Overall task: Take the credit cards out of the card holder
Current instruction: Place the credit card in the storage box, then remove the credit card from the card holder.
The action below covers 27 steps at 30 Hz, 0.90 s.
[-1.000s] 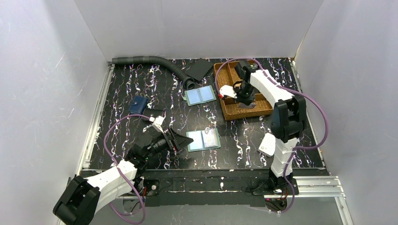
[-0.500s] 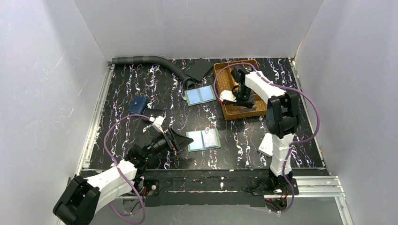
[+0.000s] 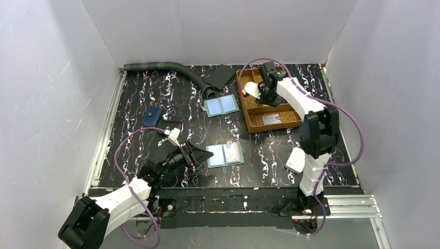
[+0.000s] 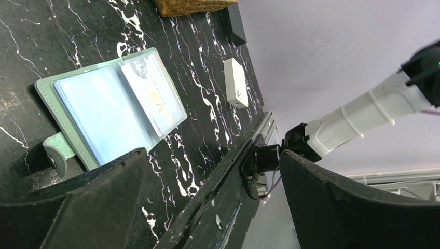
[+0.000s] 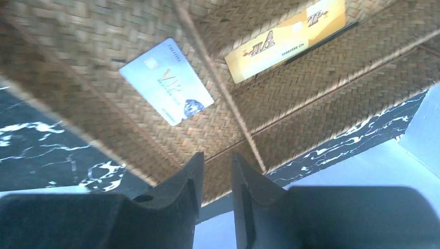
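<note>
Right claw (image 5: pixel 217 161) risen, pale credit card (image 5: pixel 166 80) below, apart

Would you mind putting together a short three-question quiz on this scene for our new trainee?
1. True or false: the right gripper is over the woven basket with nothing in its grip.
2. How many cards lie in the basket? A) none B) one C) three
3. Which gripper is beside the open card holder nearest the arms?
Key: 1 true; 2 C, a pale card in one compartment and two gold cards in another; 3 the left gripper, jaws wide open.
</note>
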Tool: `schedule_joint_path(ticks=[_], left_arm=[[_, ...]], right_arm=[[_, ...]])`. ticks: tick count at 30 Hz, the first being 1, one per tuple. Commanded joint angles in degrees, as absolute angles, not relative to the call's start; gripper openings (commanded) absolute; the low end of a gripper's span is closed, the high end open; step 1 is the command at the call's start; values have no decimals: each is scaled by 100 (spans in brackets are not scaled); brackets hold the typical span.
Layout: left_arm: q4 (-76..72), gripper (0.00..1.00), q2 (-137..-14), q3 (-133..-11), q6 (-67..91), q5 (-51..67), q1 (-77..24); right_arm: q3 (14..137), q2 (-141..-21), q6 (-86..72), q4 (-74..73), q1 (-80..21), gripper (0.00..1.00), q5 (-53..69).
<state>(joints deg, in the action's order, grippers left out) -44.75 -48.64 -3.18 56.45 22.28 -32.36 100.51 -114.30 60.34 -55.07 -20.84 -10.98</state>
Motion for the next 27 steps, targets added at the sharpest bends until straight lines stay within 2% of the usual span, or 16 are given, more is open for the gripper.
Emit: schedule_joint_path(ticks=[1, 5, 10, 12, 15, 17, 20, 27], left_arm=[[-4431, 98, -4966, -319, 6095, 2037, -3201], [-4438, 98, -5115, -386, 6203, 2152, -3190], [-4433, 98, -5192, -521, 6229, 2418, -3190], [-4430, 98, -5259, -576, 6295, 2518, -3190], [-4382, 98, -5595, -812, 6389, 2840, -3190], [-4332, 98, -5781, -932, 6394, 2942, -3199], [-3960, 98, -6030, -1198, 6239, 2844, -3378], [-1982, 98, -6084, -2050, 5474, 1903, -3961]], right_arm=[[9412, -10159, 5086, -5148, -2040, 35, 387], [8257, -9299, 4517, -4525, -2007, 37, 1735], [6990, -8383, 4242, -3845, -1592, 45, 3732], [6321, -7815, 3806, -3167, -1287, 56, 4673], [5017, -7157, 2134, -1123, -631, 80, 5974], [4648, -7011, 1664, -503, -452, 87, 6143], [4400, -7034, 1474, -344, -280, 93, 6369], [4230, -7228, 829, 120, -133, 94, 6634]])
